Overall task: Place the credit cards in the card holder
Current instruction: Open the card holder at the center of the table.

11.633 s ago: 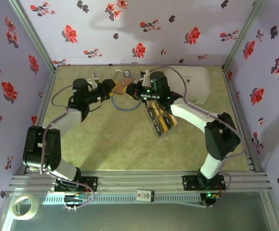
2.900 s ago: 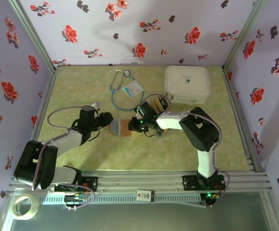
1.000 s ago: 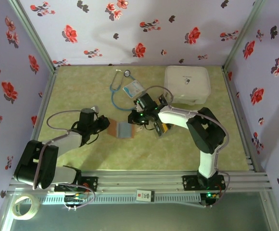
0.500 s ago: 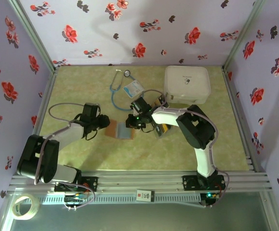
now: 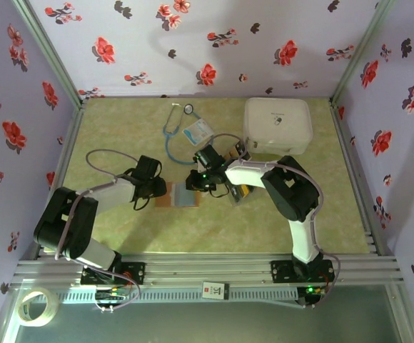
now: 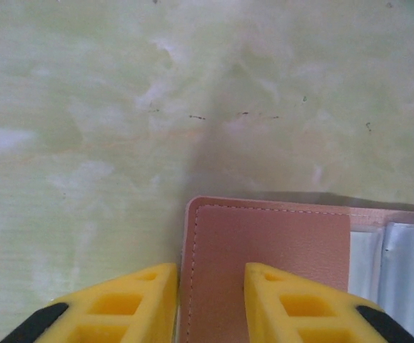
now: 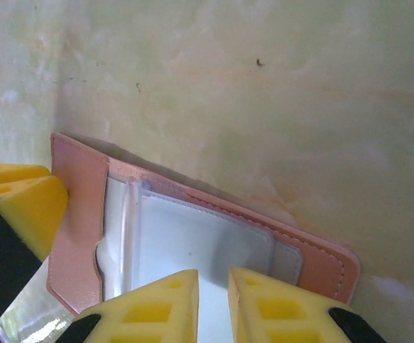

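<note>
Top external, I log: card holder [image 5: 180,196] lying open; credit cards [image 5: 240,193] near its right. Left gripper [image 5: 157,191] part-open, astride its brown edge. Right gripper [image 5: 195,183] nearly closed over its clear pocket; grip I cannot tell.

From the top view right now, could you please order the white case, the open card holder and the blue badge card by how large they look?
1. white case, clearly largest.
2. card holder, lying open.
3. badge card, somewhat smaller, though it lies farther from the camera, so this pair is less certain.
</note>
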